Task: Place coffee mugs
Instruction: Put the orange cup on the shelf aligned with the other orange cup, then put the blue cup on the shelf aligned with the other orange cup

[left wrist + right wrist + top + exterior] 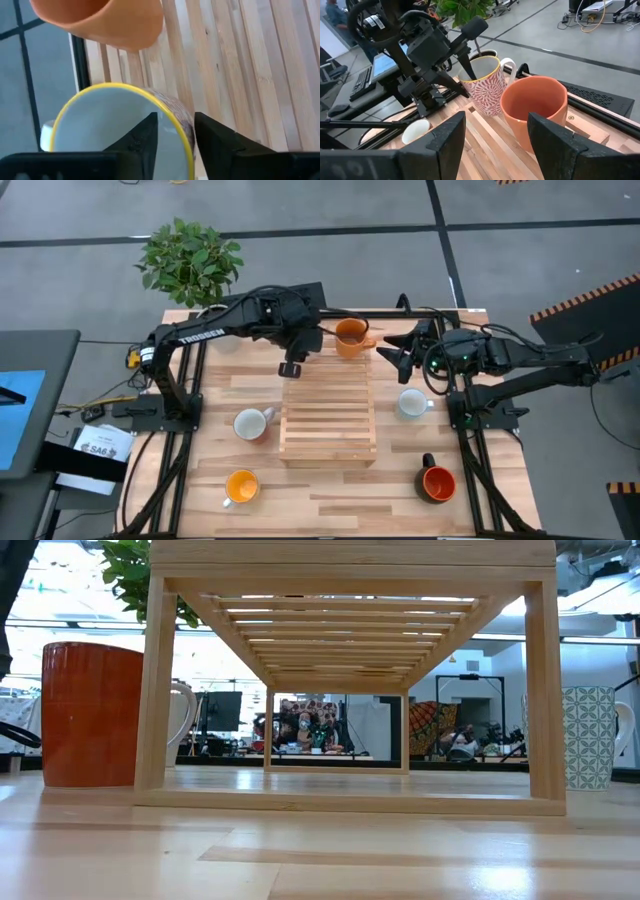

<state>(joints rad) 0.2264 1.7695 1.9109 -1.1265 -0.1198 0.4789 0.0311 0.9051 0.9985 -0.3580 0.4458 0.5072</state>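
Note:
My left gripper [175, 118] is opening around the wall of a red-and-white patterned mug with a yellow rim [484, 86], over the far left part of the wooden slatted rack [328, 418]. An orange mug [350, 337] stands on the rack's far edge beside it. My right gripper [393, 352] is open and level, just right of the orange mug [535, 107] and touching nothing. On the table stand a white mug [252, 423], a pale teal-patterned mug [412, 403], a yellow-orange mug [241, 486] and a red-orange mug with a black handle [437, 482]. My left gripper loosely straddles the patterned mug's wall at the yellow rim [186, 139], one finger [145, 137] inside the mug and one outside. The fingers come from above, slanting down. The mug is near upright just above the rack's slats; whether its base rests on them I cannot tell.
A potted plant [190, 260] stands beyond the table's far left corner. The rack fills the table's middle, and in the low view its open frame [350, 690] stands between an orange mug [90, 715] and the teal-patterned mug [590, 735]. Bare slats lie nearer than the two mugs.

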